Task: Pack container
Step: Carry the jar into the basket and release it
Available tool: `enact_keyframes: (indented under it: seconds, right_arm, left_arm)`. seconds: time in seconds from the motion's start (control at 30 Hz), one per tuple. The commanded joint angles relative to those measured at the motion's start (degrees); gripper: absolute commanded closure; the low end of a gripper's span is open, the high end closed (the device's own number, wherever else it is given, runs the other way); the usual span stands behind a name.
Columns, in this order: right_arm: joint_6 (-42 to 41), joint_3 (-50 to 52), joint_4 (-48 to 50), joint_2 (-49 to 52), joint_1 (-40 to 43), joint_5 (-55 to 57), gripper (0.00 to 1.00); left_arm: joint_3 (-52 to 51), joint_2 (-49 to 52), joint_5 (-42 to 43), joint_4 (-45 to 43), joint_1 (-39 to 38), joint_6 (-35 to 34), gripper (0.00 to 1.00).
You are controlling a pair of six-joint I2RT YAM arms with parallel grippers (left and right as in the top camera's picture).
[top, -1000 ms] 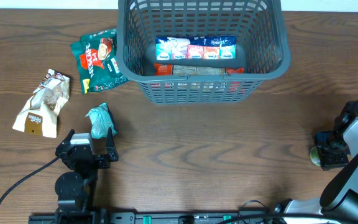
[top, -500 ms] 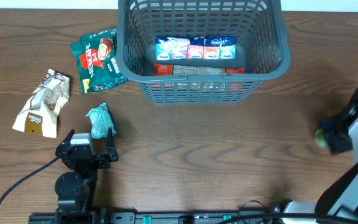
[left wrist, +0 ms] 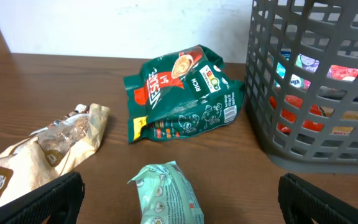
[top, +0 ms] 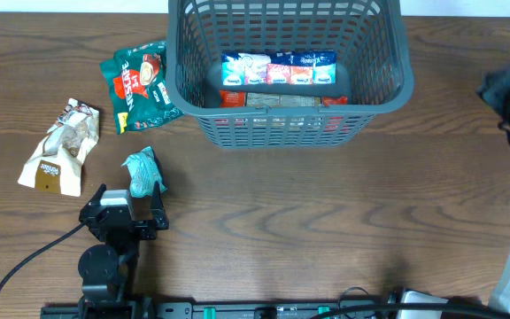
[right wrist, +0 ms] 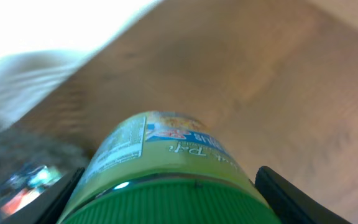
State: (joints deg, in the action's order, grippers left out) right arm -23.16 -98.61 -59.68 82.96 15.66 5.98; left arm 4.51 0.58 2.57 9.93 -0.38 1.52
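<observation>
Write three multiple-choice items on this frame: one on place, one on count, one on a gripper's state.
1. Where is the green pouch? A on the table beside the container; B inside the container; C in a gripper.
2. How many packets lie outside the container? A one; B three; C five.
3. The right gripper is: A open, empty; B out of view; C shut on a green-lidded jar.
Key: A, it lies on wood by the container's wall; B, green pouch, beige bag, teal packet; C, the jar fills the gap between its fingers.
</observation>
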Motion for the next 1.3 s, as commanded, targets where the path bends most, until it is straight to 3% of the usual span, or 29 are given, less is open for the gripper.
enact_keyframes:
  seconds: [0.0, 0.23, 0.53, 1.27]
  right_arm:
    - [7.5, -8.1, -0.6, -1.6, -6.3, -0.2, 0.99]
    - [10.1, -16.6, -0.8, -0.8, -20.0, 1.7, 0.99]
    - [16.6, -19.2, -1.0, 8.2, -32.2, 7.6, 0.99]
    - [17.1, -19.6, -1.0, 33.6, -29.2, 0.5, 0.99]
  left_arm:
    - [-1.4, -0.3, -0.3, 0.4, 0.3, 0.4, 0.01]
    - [-1.4, -0.3, -0.3, 0.4, 0.3, 0.4, 0.01]
    - [-1.4, -0.3, -0.3, 0.4, 0.3, 0.4, 0.01]
    - [-1.4, -0.3, -0.2, 0.4, 0.3, 0.4, 0.01]
